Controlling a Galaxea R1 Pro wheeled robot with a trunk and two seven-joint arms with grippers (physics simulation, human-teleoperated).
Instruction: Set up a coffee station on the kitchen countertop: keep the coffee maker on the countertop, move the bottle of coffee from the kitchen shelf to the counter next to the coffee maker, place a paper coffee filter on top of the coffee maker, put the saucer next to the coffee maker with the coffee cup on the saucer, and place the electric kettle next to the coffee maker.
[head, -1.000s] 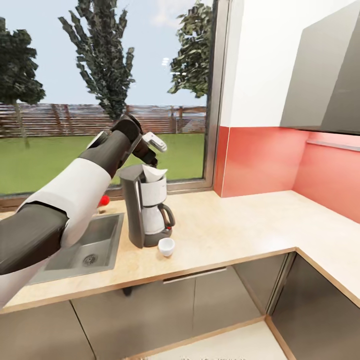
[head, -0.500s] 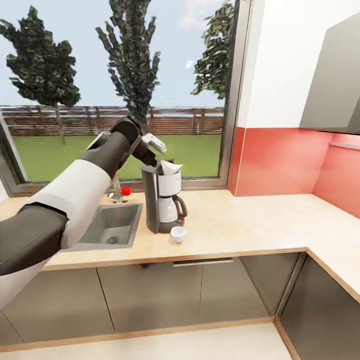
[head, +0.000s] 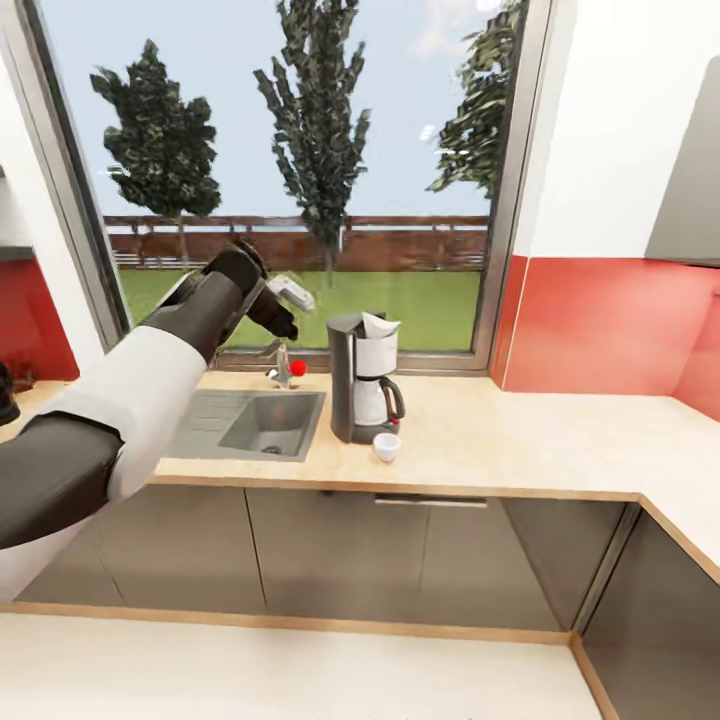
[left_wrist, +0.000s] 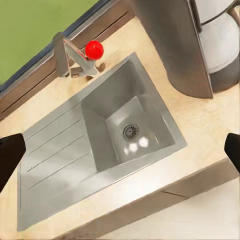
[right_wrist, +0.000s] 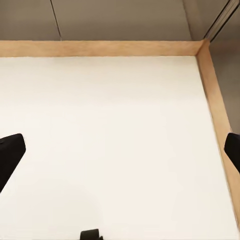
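Hanging high over the sink (head: 262, 430), the left hand (head: 283, 305) is spread apart, holding nothing. The coffee cup (head: 386, 446) sits on the worktop (head: 520, 440) just in front of the coffee maker (head: 365, 377); a careless swing could knock both.

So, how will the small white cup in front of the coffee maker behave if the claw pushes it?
The coffee cup is small with smooth, rounded sides, so it would probably slide easily or tip. It stands directly on the kitchen countertop, beside the coffee maker, which may block it.

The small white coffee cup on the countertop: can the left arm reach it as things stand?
Probably yes: the small white coffee cup stands uncovered before the dark grey coffee maker, and the left gripper hovers open above the steel sink.
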